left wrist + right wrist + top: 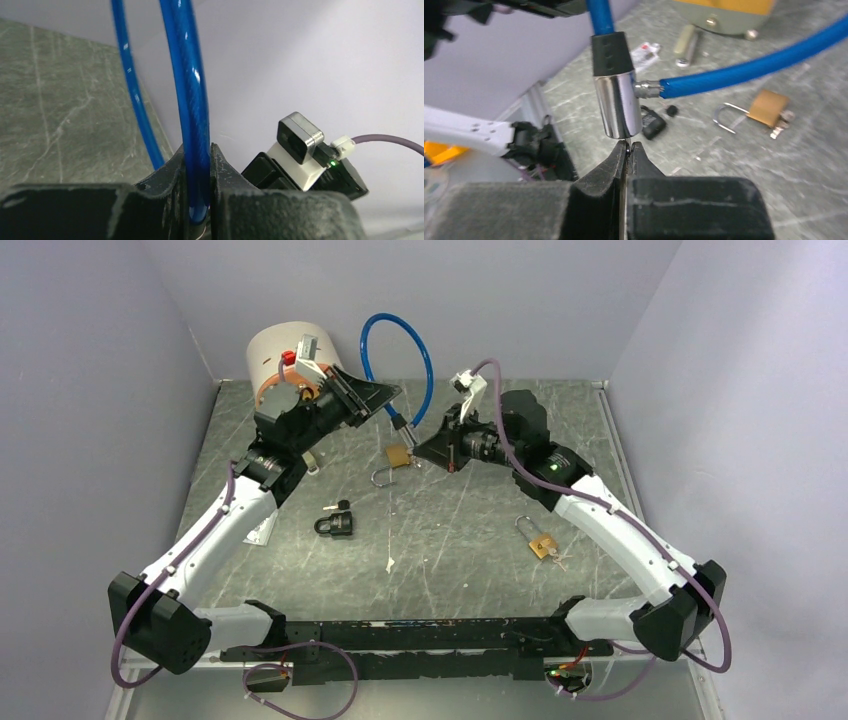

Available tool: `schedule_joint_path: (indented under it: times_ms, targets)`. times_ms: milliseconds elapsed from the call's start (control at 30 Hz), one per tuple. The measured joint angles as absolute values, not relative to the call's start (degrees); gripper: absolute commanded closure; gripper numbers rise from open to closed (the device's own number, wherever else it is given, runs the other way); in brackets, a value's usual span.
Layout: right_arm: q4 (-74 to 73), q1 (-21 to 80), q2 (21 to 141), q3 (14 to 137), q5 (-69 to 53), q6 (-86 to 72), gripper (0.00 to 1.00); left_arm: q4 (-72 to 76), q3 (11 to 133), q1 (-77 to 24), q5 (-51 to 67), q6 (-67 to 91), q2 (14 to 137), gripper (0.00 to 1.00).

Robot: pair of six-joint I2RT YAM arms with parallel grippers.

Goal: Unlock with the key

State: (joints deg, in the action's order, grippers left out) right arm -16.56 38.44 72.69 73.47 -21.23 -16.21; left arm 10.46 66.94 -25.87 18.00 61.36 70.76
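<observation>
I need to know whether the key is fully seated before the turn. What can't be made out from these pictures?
Key: right wrist view, only a sliver shows; the right gripper, shut around it, hides its depth.
Keyhole: same view, on the lock cylinder's unseen underside.
Top view: cylinder too small, crowded by both grippers.
Left wrist view: left gripper clamps the blue cable; cylinder out of frame.

On the grey marbled table [450, 540], seen from above, a white drum [275, 350] stands at 11 o'clock, an open-shackled brass padlock [398, 456] lies just off centre toward 12, a black padlock [335, 525] at 9, and another brass padlock [542, 544] at 3.
</observation>
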Motion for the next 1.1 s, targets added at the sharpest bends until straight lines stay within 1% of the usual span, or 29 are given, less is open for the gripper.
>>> schedule_joint_path:
  times_ms: [67, 200, 333, 367, 433, 533, 600, 667, 800, 967, 1100]
  targets:
    - [-13.04, 36.64, 72.01, 71.92, -27.88, -17.74, 1.0, 12.03, 66.92, -25.82, 18.98, 62.08, 70.76, 0.98]
    - [-5.21, 34.28, 71.53, 68.79, -36.58, -22.7, 1.0, 15.51, 66.72, -25.32, 21.37, 64.79, 70.76, 0.98]
    - [0.6, 32.77, 71.4, 66.5, -40.95, -26.98, 1.0, 18.9, 65.69, -25.1, 22.59, 67.29, 70.78, 0.98]
    - [1.34, 32.67, 71.4, 66.26, -41.41, -27.73, 0.98, 19.44, 65.56, -25.04, 22.76, 67.77, 70.85, 0.98]
    - [2.28, 32.45, 71.4, 66.11, -42.04, -28.91, 0.75, 20.38, 65.36, -24.93, 23.16, 68.66, 70.87, 0.98]
    - [3.86, 31.88, 71.18, 65.36, -42.3, -31.55, 0.47, 21.93, 65.14, -24.88, 23.66, 69.1, 70.87, 0.97]
    - [5.52, 30.92, 70.32, 63.33, -42.24, -34.24, 0.38, 23.73, 64.86, -24.88, 24.4, 69.6, 70.87, 0.97]
    - [8.21, 29.41, 69.12, 60.38, -42.09, -38.11, 0.32, 26.26, 64.42, -24.88, 24.93, 69.71, 70.87, 0.98]
    - [17.19, 25.98, 66.28, 53.01, -41.34, -49.8, 0.23, 30.63, 63.02, -24.93, 25.69, 69.65, 70.87, 0.98]
    - [25.89, 25.34, 65.52, 49.76, -38.87, -60.58, 0.2, 32.91, 62.57, -24.77, 26.76, 69.65, 71.07, 0.97]
    - [28.34, 25.32, 65.47, 50.57, -36.23, -63.86, 0.18, 35.38, 62.46, -24.8, 28.8, 69.69, 71.16, 0.97]
